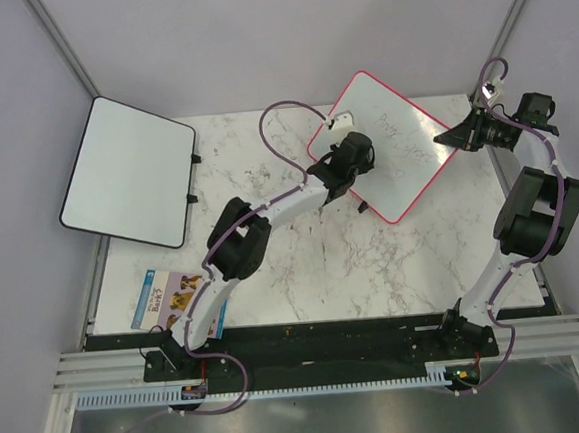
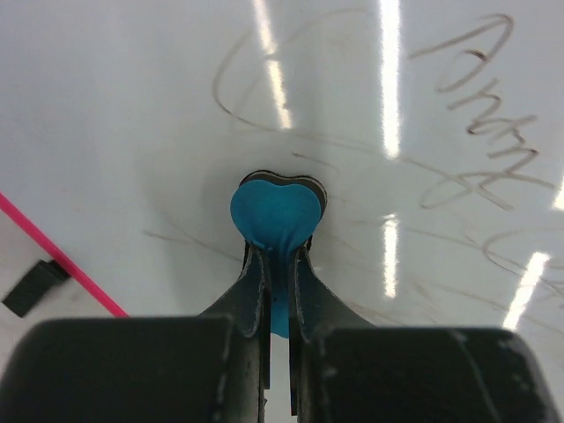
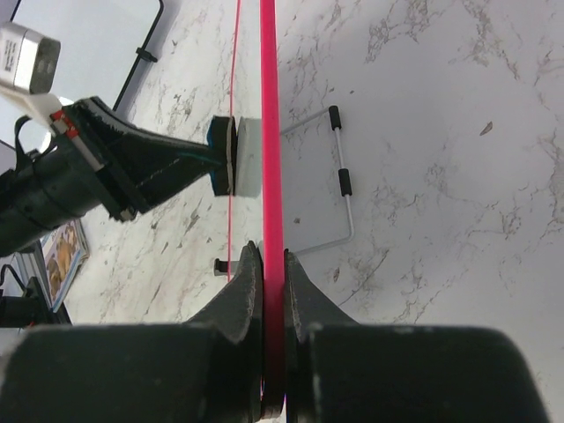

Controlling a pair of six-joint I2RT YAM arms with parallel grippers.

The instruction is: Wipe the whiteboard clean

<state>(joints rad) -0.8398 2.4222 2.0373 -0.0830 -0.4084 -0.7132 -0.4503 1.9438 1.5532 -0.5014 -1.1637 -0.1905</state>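
Closest to the left wrist lens, the left gripper has its fingers pinched narrow on a blue eraser, whose pad lies flat against the whiteboard. Only this view shows the writing clearly: looping grey-brown scribbles run across the board's upper right, with fainter strokes around the eraser. The pink frame cuts the lower left corner, with a small black foot just outside it.

From the right wrist, the board appears edge-on. The right gripper is clamped tight on the frame, one finger on each face. This view alone shows the eraser's pale felt touching the board's face from the side, and a wire stand with black sleeves on the opposite side of the board, above the marble table.

From overhead, the whole layout is plain. The whiteboard sits turned diamond-wise at the table's far edge, right of centre, one corner toward the far right corner where the right gripper grips it; the left arm reaches onto its left part. A black-framed board overhangs the far left corner, and a picture booklet lies at the near left corner.
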